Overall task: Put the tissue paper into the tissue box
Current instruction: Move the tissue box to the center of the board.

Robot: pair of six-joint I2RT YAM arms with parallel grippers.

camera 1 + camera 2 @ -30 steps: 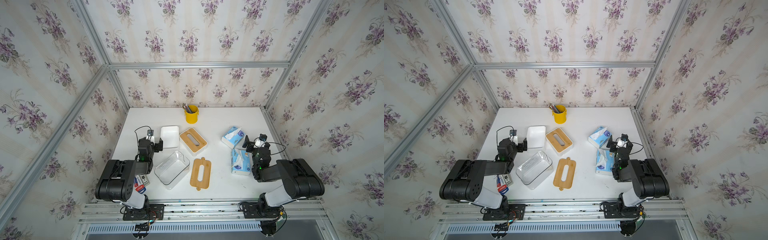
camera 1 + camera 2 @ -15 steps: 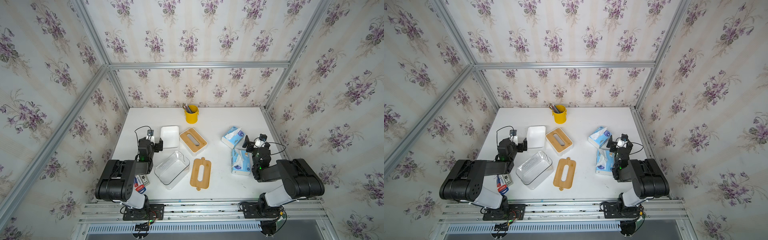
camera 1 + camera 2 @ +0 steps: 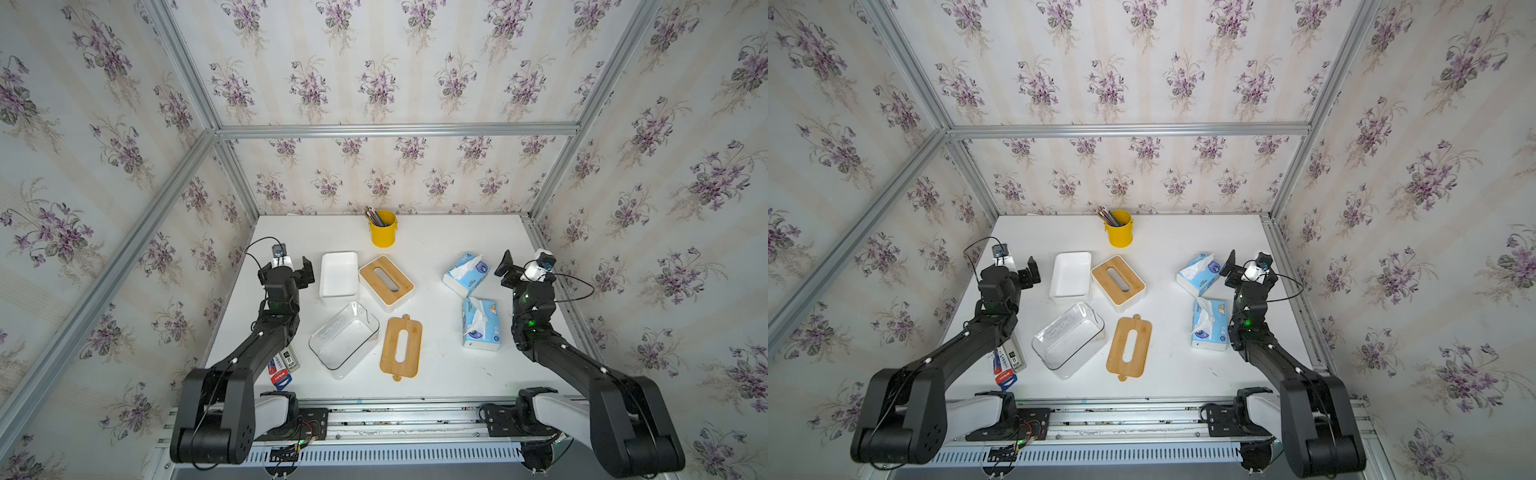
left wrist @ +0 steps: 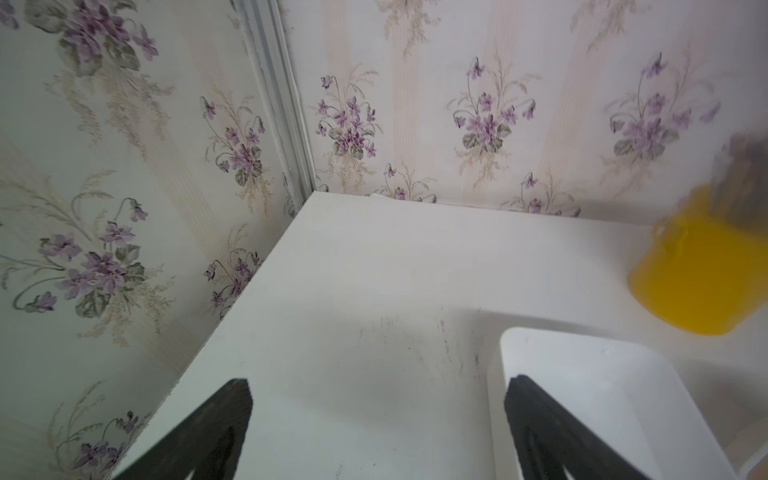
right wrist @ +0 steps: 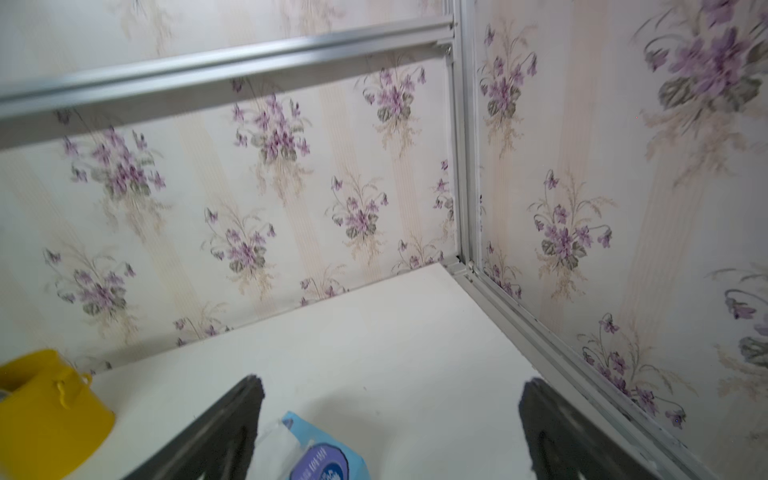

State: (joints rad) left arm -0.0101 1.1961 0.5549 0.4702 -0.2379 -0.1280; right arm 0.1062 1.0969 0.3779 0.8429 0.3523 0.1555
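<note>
Both pincers are seen spread wide, nothing gripped. The left pincer (image 4: 378, 390) is held over bare worktop (image 3: 436, 249), left of the clear tissue box (image 3: 344, 340). The right pincer (image 5: 390, 388) is held far right of that box, beside the farther tissue pack (image 3: 464, 274). The nearer tissue pack (image 3: 481, 324) is laid well right of the box, a sheet sticking up from each pack. The bamboo lid (image 3: 401, 347) is laid flat just right of the box, off it.
</note>
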